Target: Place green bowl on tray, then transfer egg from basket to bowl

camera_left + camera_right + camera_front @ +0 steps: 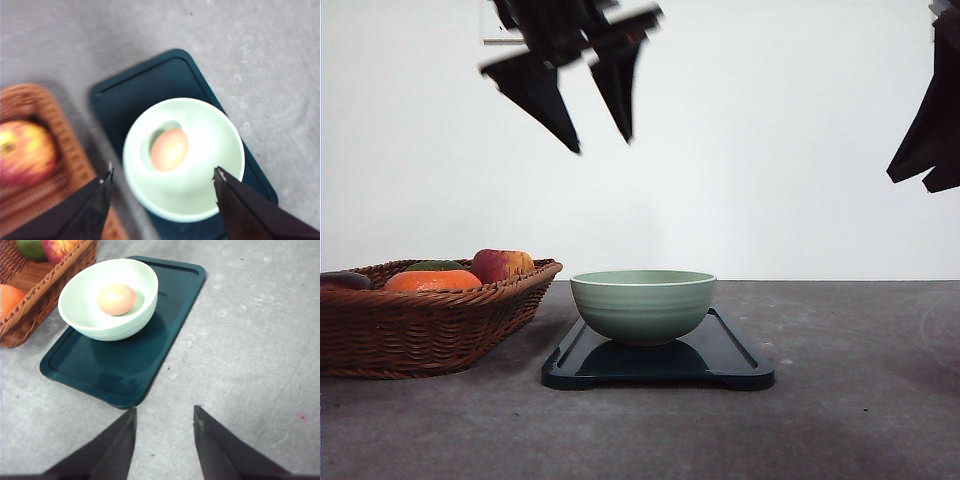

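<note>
Sitting closest to the camera in the front view is a wide strip of bare grey tabletop [840, 420], so there's plenty of open room up front and off to the right. Next back is the tray [740, 372], flat on the tabletop with its long axis running away from the camera, a short rounded end facing front. The green bowl [642, 305] stands upright on it, mouth up, and the right wrist view puts it toward one end of the tray [165, 335], leaving a long bare stretch of glossy surface at the other end. The egg [116, 299] lies on its side in the bottom of the green bowl [107, 315]; the left wrist view looks straight down on the egg [170, 149].

Just left of the tray sits the basket [430, 320], its near corner close to the tray's edge, though I can't tell if they touch. It holds an orange [432, 281], a red-yellow apple [502, 264], something green behind, and a dark item at the far left edge.

No labels or writing are readable anywhere.

Up top, the left pincer [602, 146] hangs well above the bowl, jaws spread wide and holding nothing. The right pincer [164, 416] is over bare tabletop beside the tray, also parted and empty. Behind it all is a plain white wall [770, 150].
</note>
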`<act>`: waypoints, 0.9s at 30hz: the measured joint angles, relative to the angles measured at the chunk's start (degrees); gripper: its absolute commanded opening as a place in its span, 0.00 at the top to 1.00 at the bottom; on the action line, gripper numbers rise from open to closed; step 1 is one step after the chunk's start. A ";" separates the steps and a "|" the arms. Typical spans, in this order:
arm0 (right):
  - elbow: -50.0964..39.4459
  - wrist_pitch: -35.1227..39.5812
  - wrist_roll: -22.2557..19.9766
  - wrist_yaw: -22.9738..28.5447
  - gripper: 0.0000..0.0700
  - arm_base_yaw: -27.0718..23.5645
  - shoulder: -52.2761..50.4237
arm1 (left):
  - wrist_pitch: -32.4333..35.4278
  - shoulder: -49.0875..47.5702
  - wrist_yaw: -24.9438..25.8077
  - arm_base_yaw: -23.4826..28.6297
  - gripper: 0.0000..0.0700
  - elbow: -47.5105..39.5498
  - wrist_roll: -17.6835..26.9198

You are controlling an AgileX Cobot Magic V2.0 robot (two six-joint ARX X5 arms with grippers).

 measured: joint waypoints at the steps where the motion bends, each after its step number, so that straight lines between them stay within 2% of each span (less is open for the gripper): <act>1: 0.00 -0.01 0.00 -0.01 0.69 0.00 0.00 | 0.10 -1.17 0.00 0.38 0.43 -1.34 0.03; 7: 0.00 -0.76 0.00 -0.02 0.69 0.01 0.00 | 2.91 -11.13 -0.06 3.19 0.43 -13.31 0.05; 12: 0.00 -1.31 0.00 -0.02 0.69 0.02 0.00 | 7.48 -23.69 -0.04 5.03 0.43 -24.21 0.03; 15: 0.00 -1.31 0.00 -0.02 0.69 0.00 0.00 | 7.95 -30.61 -0.06 6.20 0.43 -30.92 -0.14; 21: 0.00 -1.31 0.00 0.00 0.69 0.02 0.00 | 9.49 -43.59 -0.07 7.73 0.43 -44.35 -2.78; 27: 0.00 -1.31 0.00 -0.02 0.69 0.00 0.00 | 11.22 -54.48 0.15 7.71 0.43 -52.56 -5.69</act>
